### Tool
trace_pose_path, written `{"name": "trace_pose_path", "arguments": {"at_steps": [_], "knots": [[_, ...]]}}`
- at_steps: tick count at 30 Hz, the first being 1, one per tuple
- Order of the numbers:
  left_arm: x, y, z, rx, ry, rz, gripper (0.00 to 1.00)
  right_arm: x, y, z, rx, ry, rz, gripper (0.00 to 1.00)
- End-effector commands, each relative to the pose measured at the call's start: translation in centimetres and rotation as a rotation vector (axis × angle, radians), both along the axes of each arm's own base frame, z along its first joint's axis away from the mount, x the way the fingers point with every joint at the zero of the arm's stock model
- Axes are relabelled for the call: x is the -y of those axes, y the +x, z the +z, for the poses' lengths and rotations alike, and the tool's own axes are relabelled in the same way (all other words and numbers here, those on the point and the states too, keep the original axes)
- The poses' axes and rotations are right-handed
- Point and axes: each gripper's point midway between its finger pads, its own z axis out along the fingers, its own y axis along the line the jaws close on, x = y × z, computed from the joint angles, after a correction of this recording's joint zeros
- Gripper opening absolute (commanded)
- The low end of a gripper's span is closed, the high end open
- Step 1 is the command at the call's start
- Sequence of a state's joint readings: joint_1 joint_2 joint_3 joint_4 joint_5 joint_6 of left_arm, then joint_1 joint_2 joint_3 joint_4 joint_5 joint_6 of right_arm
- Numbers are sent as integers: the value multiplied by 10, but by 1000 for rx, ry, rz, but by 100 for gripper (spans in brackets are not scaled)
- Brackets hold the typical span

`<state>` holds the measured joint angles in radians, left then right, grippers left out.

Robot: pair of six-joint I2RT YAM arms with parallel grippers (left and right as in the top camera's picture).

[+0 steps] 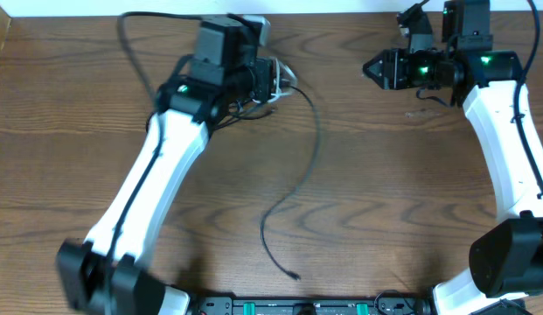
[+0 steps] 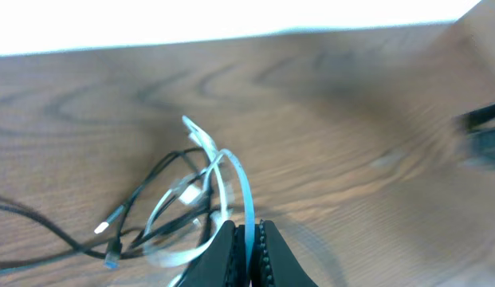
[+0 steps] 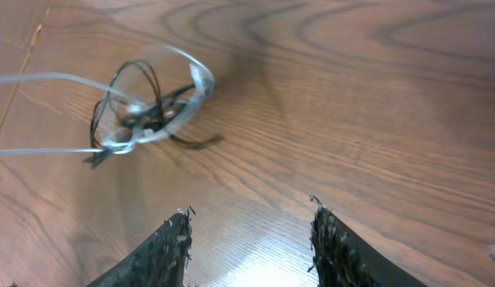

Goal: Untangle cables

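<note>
Left gripper (image 2: 245, 233), clamped on white cable (image 2: 245, 190)

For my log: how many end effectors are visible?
2: left end effector grips the thin white cable; right end effector, open, above the brown wooden table. None seems hidden.

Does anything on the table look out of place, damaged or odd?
Nothing looks damaged or spilled. The only untidy thing is the white cable and the black cables, tangled in a clump by the left hand, which pinches the white one.
</note>
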<state>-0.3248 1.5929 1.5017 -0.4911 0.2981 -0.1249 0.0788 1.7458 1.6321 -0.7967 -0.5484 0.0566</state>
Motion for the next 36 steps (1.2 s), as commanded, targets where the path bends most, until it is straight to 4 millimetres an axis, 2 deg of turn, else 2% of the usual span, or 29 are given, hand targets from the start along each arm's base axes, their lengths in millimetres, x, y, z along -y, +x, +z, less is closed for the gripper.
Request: {"name": "trace_pose_path", "arguments": {"at_steps": [1,3,6,11,17,25,36], "knots": [[2,-15,41,42,-97,12,8,-13,-2,0,5,0,37,46],[-2,-24,65,88,-134,24,8,-25,-4,6,19,46,81,46],[-4,-30,80,111,-165,36,8,-41,-9,21,60,131,175,47],[-5,-35,92,117,-211,59,8,-60,-17,42,102,249,281,49],[-4,-30,103,132,-269,84,8,-80,-28,42,61,274,308,51],[-3,-29,97,108,-271,92,7,-114,-39,47,40,304,343,56],[-3,-29,95,84,-293,110,7,-137,-20,25,-25,174,45,56]]}}
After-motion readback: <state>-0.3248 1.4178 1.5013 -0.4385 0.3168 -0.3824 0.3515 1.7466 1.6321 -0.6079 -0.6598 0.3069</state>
